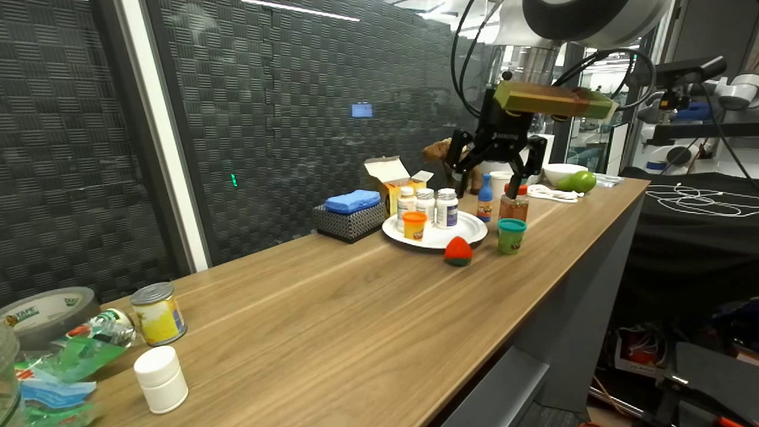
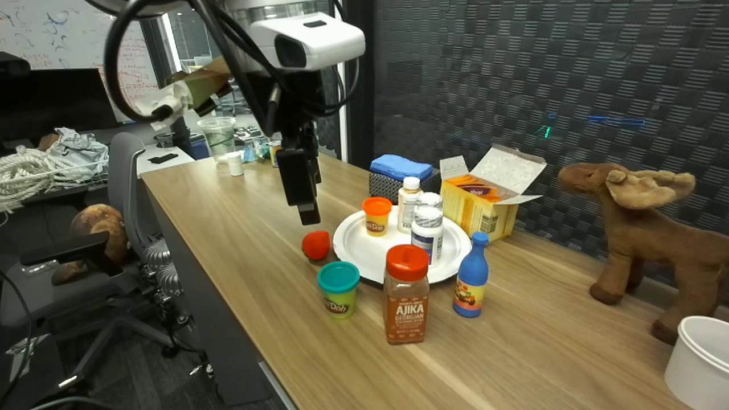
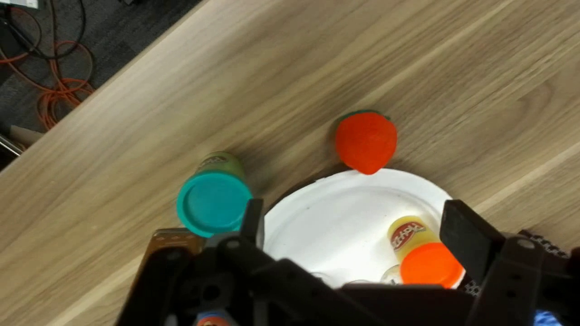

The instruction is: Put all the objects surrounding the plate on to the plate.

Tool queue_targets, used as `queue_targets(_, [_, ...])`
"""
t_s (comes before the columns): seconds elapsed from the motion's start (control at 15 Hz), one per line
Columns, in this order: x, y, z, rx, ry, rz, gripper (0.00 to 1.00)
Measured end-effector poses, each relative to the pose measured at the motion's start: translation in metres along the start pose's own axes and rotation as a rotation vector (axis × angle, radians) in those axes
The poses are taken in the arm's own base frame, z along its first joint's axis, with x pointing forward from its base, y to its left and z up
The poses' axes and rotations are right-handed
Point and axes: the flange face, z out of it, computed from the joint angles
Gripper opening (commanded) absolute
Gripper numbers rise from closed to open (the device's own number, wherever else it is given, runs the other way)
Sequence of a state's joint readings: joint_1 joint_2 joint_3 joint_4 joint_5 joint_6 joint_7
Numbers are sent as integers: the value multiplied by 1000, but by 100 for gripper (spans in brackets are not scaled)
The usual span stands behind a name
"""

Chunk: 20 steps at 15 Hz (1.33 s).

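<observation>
The round white plate (image 2: pixel 364 250) bears three white bottles (image 1: pixel 425 204) and a yellow tub with an orange lid (image 3: pixel 432 265). Beside its rim on the table lies a small red-orange piece (image 3: pixel 366 141) with a green end. A green tub with a teal lid (image 2: pixel 339 289), a spice jar with a red lid (image 2: pixel 406 296) and a blue bottle (image 2: pixel 471 276) also stand around the plate. My gripper (image 3: pixel 353 218) hangs above the tabletop, open, nothing between its fingers. In the wrist view the plate shows below the gap, and the gripper's body covers most of the white bottles.
Behind the plate are a yellow open box (image 2: pixel 478 205) and a dark patterned box (image 1: pixel 350 222) with a blue cloth (image 1: pixel 353 201) on top. A toy moose (image 2: pixel 643 228) and white cup (image 2: pixel 697 364) stand farther along. A can (image 1: pixel 158 313) and white jar (image 1: pixel 161 379) occupy the opposite end.
</observation>
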State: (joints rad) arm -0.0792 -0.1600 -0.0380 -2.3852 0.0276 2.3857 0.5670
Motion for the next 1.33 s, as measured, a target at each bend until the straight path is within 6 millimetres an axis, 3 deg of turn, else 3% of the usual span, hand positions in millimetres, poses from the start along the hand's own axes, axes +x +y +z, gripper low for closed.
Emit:
queue_targets(0.4, [23,39,15,-41,-12,73,100])
queue_targets(1.0, [29,60,62,-131,-74,75,99])
queue_targets(1.07, [30,61,66,-134,-78,77,75])
queue_targets(1.2, [33,63,70,-138,-82,82,71])
queue_targets(1.33, [36,64,72,-138,-83,89,53])
